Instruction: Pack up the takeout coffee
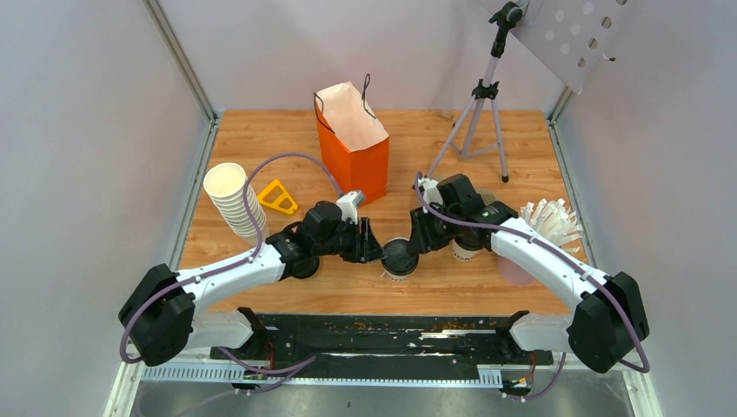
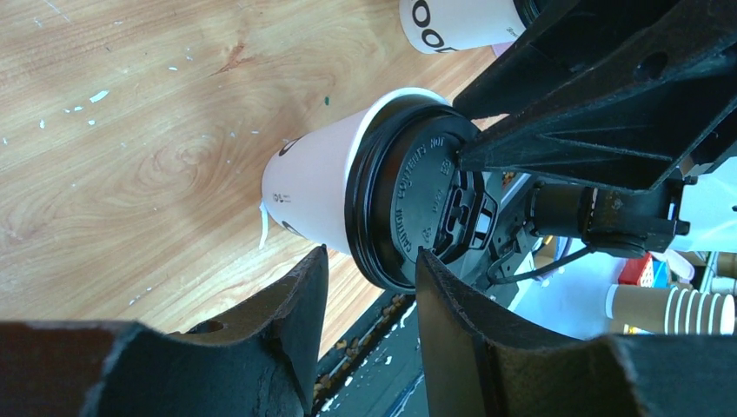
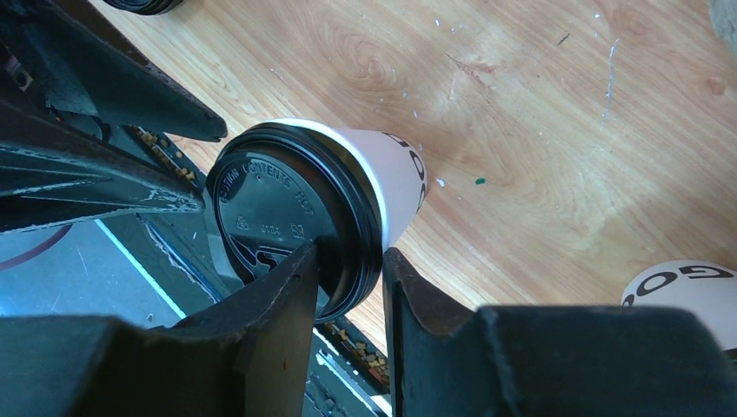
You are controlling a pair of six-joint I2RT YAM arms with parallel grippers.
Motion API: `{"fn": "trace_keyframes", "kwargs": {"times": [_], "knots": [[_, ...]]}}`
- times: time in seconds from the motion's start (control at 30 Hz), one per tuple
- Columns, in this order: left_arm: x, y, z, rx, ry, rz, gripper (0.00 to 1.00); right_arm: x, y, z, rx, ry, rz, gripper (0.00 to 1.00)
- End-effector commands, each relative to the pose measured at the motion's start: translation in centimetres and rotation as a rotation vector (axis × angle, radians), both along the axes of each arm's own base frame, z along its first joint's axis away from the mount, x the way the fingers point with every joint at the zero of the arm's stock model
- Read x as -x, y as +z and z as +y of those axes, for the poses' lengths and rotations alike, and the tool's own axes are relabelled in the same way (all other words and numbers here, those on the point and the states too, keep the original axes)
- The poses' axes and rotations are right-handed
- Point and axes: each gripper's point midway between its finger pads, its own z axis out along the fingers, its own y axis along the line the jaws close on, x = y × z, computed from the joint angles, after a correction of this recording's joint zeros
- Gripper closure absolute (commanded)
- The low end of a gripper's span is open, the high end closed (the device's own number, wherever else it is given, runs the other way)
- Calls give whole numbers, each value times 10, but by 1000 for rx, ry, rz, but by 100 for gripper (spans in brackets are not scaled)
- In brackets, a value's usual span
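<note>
A takeout coffee (image 1: 400,259), a white paper cup with a black lid, stands on the wooden table between my two grippers. In the right wrist view my right gripper (image 3: 348,252) is part open at the rim of this coffee's lid (image 3: 287,204), one finger on the lid's top and the other under the rim. The left gripper (image 2: 369,256) is open, its fingers either side of the lid's edge (image 2: 408,204) with gaps showing. From above, the left gripper (image 1: 375,248) and the right gripper (image 1: 417,243) flank the cup. A second white cup (image 1: 465,250) stands under the right arm, its top mostly hidden.
An open orange paper bag (image 1: 352,143) stands behind the grippers. A tall stack of lidless cups (image 1: 233,201) and a yellow triangle (image 1: 278,198) are at the left. A tripod (image 1: 478,113) is at the back right, with white sticks (image 1: 549,221) by the right arm.
</note>
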Motion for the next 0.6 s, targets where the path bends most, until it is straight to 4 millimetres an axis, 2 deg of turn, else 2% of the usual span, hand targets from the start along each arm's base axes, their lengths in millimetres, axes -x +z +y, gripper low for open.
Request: {"fn": "trace_keyframes", "kwargs": {"times": [0.0, 0.23, 0.37, 0.47, 0.57], "knots": [[-6, 13, -9, 50, -1, -35, 52, 2, -11, -2, -6, -14, 14, 68], [-8, 12, -8, 35, 6, -38, 60, 9, -2, 9, -110, -32, 28, 69], [-10, 7, -2, -1, 29, -40, 62, 9, -9, 7, -97, -42, 35, 70], [-15, 7, 1, -14, 64, -44, 59, 8, -11, 6, -86, -47, 39, 70], [-16, 7, 4, -16, 118, 4, 55, 7, -5, 8, -104, -60, 42, 68]]}}
